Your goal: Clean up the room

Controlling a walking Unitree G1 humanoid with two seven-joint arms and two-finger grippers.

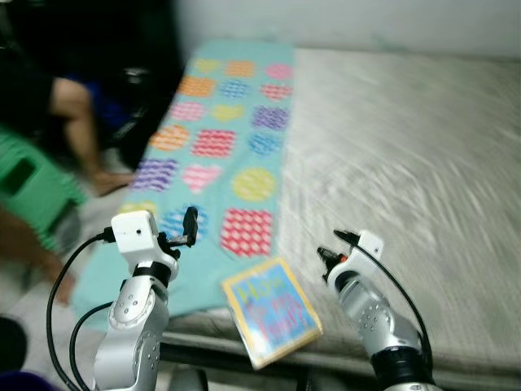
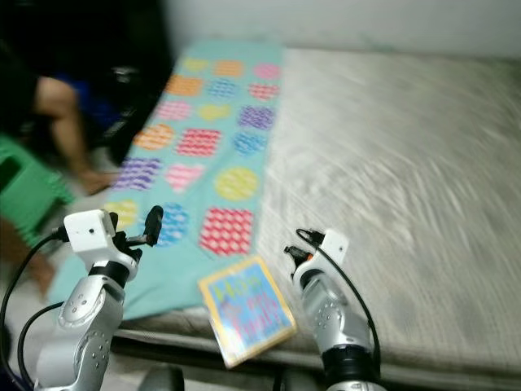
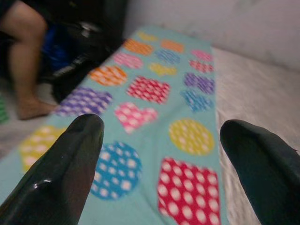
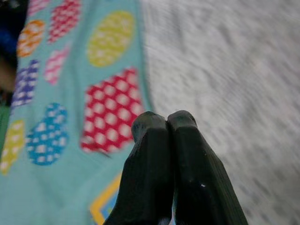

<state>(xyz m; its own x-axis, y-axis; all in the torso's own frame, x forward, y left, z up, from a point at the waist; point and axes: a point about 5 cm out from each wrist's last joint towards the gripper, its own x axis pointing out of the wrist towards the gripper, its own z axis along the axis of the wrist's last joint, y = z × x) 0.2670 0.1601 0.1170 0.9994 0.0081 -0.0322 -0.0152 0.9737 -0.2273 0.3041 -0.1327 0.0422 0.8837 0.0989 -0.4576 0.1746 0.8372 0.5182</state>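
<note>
A teal blanket (image 1: 220, 147) patterned with dotted hearts, circles and squares lies along the left side of a grey mattress (image 1: 407, 163). A colourful picture book (image 1: 271, 310) rests at the bed's front edge, partly on the blanket and overhanging a little. My left gripper (image 1: 189, 226) hovers open over the blanket's near left part, left of the book; in the left wrist view its fingers (image 3: 65, 173) stand wide apart with nothing between them. My right gripper (image 1: 330, 248) is shut and empty just right of the book, above the mattress, its tips pressed together (image 4: 167, 123).
A person's bare leg (image 1: 77, 122) and foot stand on the floor left of the bed, beside a green stool (image 1: 28, 187). Dark furniture fills the far left corner. A pale wall runs behind the bed. The head views are blurred.
</note>
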